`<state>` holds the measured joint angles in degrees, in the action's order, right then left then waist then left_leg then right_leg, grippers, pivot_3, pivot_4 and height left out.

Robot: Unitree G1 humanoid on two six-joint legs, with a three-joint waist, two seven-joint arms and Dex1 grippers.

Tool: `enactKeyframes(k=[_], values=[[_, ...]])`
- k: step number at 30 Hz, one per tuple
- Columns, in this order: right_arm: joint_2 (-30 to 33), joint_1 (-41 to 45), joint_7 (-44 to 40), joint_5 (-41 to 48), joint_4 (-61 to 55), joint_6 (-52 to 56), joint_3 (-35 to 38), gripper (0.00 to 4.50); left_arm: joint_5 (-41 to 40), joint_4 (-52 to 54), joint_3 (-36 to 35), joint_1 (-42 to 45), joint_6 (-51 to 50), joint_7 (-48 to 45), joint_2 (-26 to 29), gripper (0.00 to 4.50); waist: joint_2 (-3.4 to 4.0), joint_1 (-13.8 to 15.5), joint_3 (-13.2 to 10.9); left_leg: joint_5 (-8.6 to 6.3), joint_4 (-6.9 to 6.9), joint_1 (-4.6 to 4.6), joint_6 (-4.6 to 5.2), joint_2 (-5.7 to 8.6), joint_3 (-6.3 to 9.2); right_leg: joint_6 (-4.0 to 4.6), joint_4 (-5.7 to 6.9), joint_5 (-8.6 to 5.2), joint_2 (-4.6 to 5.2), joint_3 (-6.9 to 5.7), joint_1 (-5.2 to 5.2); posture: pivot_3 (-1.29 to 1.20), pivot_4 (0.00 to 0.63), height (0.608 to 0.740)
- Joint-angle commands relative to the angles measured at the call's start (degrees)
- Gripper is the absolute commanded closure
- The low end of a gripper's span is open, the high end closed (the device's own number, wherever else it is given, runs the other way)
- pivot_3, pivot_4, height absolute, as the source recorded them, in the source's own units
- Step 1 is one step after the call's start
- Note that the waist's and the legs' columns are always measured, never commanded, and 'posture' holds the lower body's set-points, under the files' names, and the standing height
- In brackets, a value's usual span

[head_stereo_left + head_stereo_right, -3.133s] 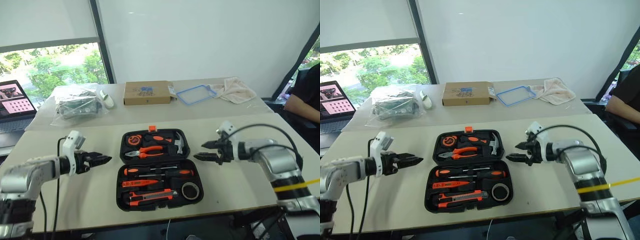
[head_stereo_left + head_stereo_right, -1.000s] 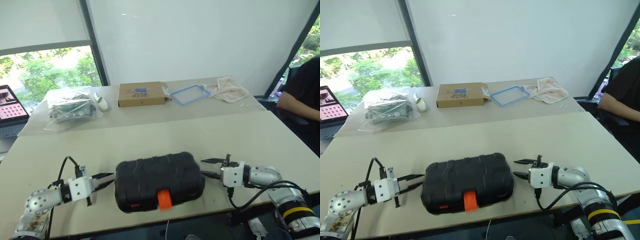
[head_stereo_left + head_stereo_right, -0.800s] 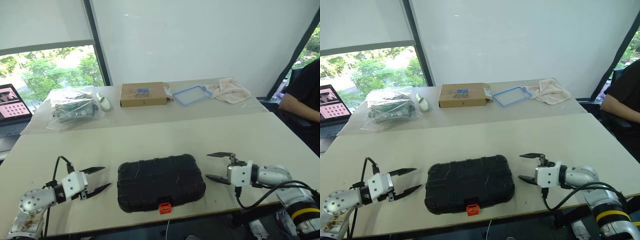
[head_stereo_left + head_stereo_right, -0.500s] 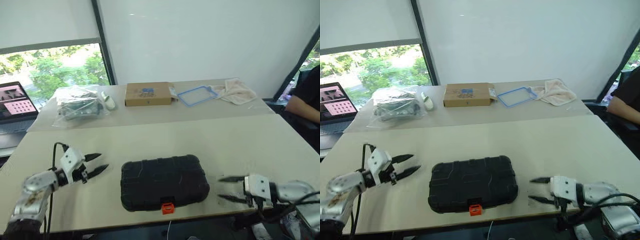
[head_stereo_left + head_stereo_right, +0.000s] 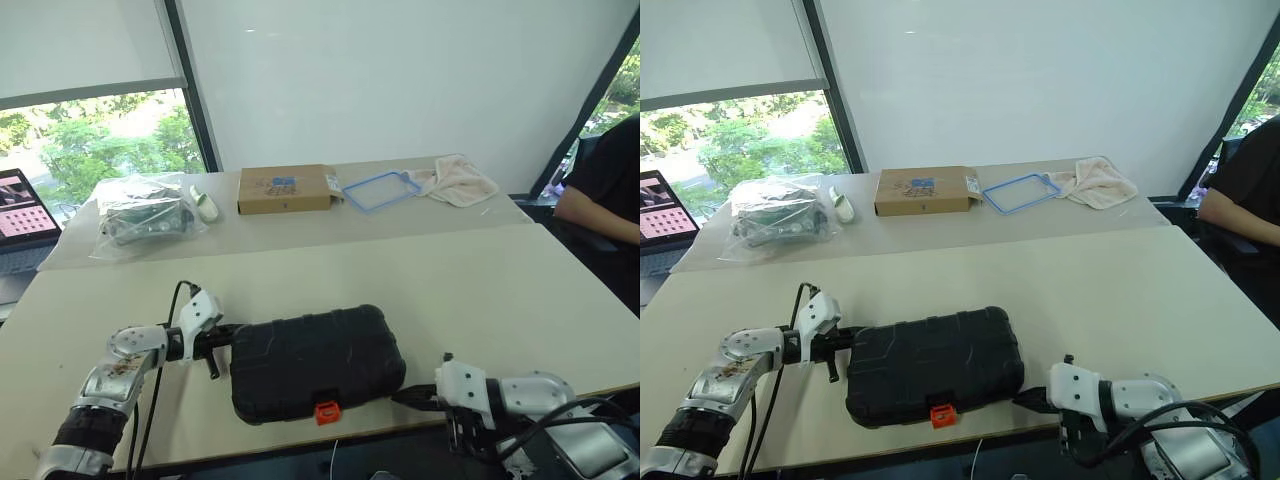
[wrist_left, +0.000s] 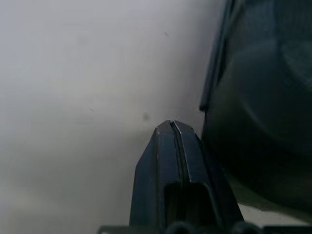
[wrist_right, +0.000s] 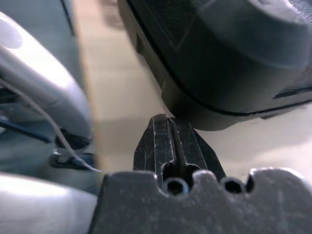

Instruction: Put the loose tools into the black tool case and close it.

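the black tool case is lying shut near the front edge of the near bench, its small orange latch facing the front edge. the left tool is reaching in at the case's left end, its two black fingers pressed together and pinching nothing, the tips just beside the case wall; whether they are touching it cannot be told. the right tool is sitting at the case's front right corner, right by the bench's front edge, its fingers also pressed together and gripping nothing, the tips just short of the case's rounded lower edge.

one case is lying on the near bench, with two tools flanking it, one at each end. on the far bench, well apart from the case, there are one brown cardboard box, one blue-rimmed clear lid, one crumpled cloth, one plastic bag of items and one small white object beside the bag. one laptop is standing open at the far left. a person's arm in a dark sleeve is showing at the right edge.
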<state>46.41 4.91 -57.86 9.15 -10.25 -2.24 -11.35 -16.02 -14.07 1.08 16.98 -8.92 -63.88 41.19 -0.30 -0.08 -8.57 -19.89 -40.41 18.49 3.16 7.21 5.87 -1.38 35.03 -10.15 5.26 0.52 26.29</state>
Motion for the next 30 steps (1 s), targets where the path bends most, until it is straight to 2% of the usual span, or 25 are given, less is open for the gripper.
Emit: enactKeyframes(k=[1, 9, 14, 17, 19, 21, 23, 27, 30], values=[[-3.54, 5.72, 2.98, -1.90, 2.87, -0.63, 0.60, 4.50, -3.53, 5.55, -1.80, -2.20, -2.94, -1.62, 0.40, 4.45, 0.00, 0.03, 0.00, 0.00, 0.00, 0.00, 0.00, 0.00, -0.01, 0.00, -0.01, 0.00, 0.00, 0.00, 0.01, 0.00, 0.150, 0.740], [-10.34, 18.95, 6.61, -7.16, 17.44, -4.31, 0.27, 4.50, -8.07, 14.52, -8.98, -10.56, -9.45, 5.02, -1.59, 4.45, -0.01, -0.46, -0.03, -0.01, 0.09, 0.03, -0.02, 0.01, -0.02, 0.02, -0.04, 0.01, 0.00, -0.03, 0.10, 0.00, 0.150, 0.740], [-12.31, 23.44, 7.70, -8.73, 25.85, -7.96, 0.59, 4.50, -9.91, 18.73, -11.17, -14.33, -11.83, 7.85, -3.09, 4.45, -0.01, -0.57, -0.03, -0.01, 0.13, 0.02, -0.03, 0.02, 0.00, 0.03, -0.06, 0.01, 0.00, -0.07, 0.10, 0.00, 0.150, 0.740], [-11.45, 23.84, 7.21, -8.45, 27.38, -8.47, 1.65, 4.50, -10.90, 20.86, -12.02, -15.85, -12.71, 8.81, -3.44, 4.45, -0.01, -0.52, -0.03, -0.02, 0.14, 0.02, -0.03, 0.03, 0.01, 0.03, -0.05, 0.01, 0.02, -0.06, 0.10, 0.00, 0.150, 0.740], [-9.58, 22.22, 4.58, -6.34, 24.96, -5.41, 2.57, 4.50, -11.84, 21.95, -13.00, -16.05, -13.05, 9.16, -3.51, 4.45, -0.01, -0.38, -0.03, -0.02, 0.15, 0.03, -0.03, 0.03, 0.02, 0.03, -0.06, 0.01, 0.02, -0.08, 0.10, 0.00, 0.150, 0.740], [-5.69, 16.12, -1.34, -0.92, 16.17, 1.88, 3.23, 4.50, -14.94, 22.19, -15.05, -13.23, -13.64, 8.70, -3.60, 4.45, 0.00, 0.21, -0.04, -0.02, 0.15, 0.04, -0.03, 0.04, 0.03, 0.03, -0.06, 0.01, 0.03, -0.08, 0.10, 0.00, 0.150, 0.740], [-3.40, 10.35, -2.97, 0.90, 8.48, 6.39, 2.83, 4.50, -17.28, 22.16, -15.40, -9.44, -14.27, 7.57, -3.37, 4.45, -0.04, 0.95, -0.02, -0.03, 0.13, 0.15, -0.03, 0.01, 0.23, 0.04, -0.07, 0.01, 0.03, -0.25, 0.10, 0.00, 0.150, 0.740], [-4.38, 2.74, -0.10, 1.46, -1.93, 12.76, 1.05, 4.50, -17.77, 21.71, -11.72, -2.07, -16.38, 5.24, -2.58, 4.45, -0.05, 0.75, -0.01, -0.06, -0.06, 0.19, -0.07, 0.00, 0.24, 0.04, -0.09, 0.01, 0.09, -0.31, 0.03, 0.00, 0.150, 0.740], [-6.80, 0.96, 3.16, 0.65, -5.14, 16.37, 0.01, 4.50, -16.45, 21.75, -7.81, 1.34, -16.76, 2.98, -2.25, 4.45, -0.05, 0.12, -0.01, -0.10, -0.08, -0.04, -0.11, -0.03, 0.10, 0.04, -0.03, 0.01, 0.11, -0.07, -0.10, 0.00, 0.150, 0.740]])
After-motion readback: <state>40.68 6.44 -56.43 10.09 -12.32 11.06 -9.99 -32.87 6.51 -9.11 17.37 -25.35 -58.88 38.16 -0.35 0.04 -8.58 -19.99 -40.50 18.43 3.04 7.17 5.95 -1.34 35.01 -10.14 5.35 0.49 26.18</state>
